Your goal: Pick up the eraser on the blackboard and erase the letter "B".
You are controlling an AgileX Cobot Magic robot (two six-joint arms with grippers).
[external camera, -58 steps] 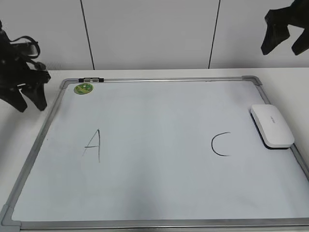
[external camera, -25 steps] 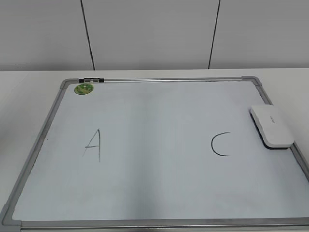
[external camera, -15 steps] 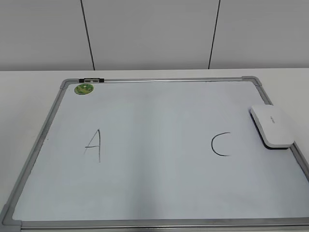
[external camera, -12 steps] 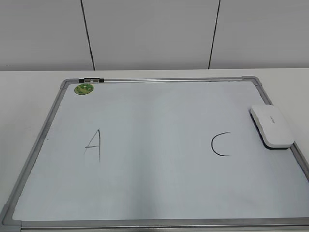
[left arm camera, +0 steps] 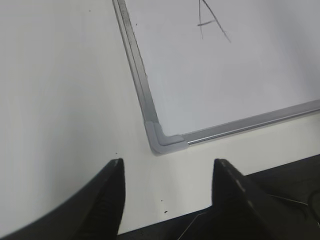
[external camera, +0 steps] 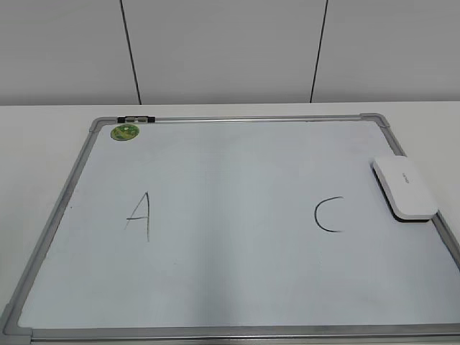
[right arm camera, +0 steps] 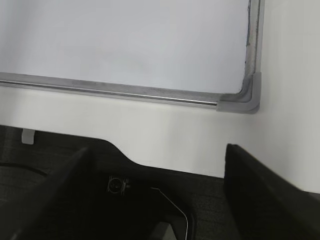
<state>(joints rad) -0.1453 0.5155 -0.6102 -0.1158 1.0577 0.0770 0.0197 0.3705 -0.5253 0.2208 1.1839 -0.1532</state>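
Note:
The blackboard (external camera: 230, 273) is a white board in a grey frame, lying flat on the table. The white eraser (external camera: 405, 188) lies at its right edge, next to the letter "C" (external camera: 328, 215). The letter "A" (external camera: 139, 215) is on the left and also shows in the left wrist view (left arm camera: 210, 20). No letter "B" shows between them; that area is bare. Neither gripper shows in the exterior view. My left gripper (left arm camera: 167, 167) is open and empty above the table by the board's near left corner (left arm camera: 165, 140). My right gripper (right arm camera: 157, 152) is open and empty near the board's near right corner (right arm camera: 245, 100).
A small green round magnet (external camera: 124, 131) sits at the board's far left corner, beside a black clip (external camera: 136, 118) on the frame. White table surrounds the board. A white panelled wall stands behind. Dark robot base shows below both wrist views.
Both arms, seen at the upper left and right edges 2.3 s ago, have withdrawn out of the exterior view. The board, letters and eraser have not moved.

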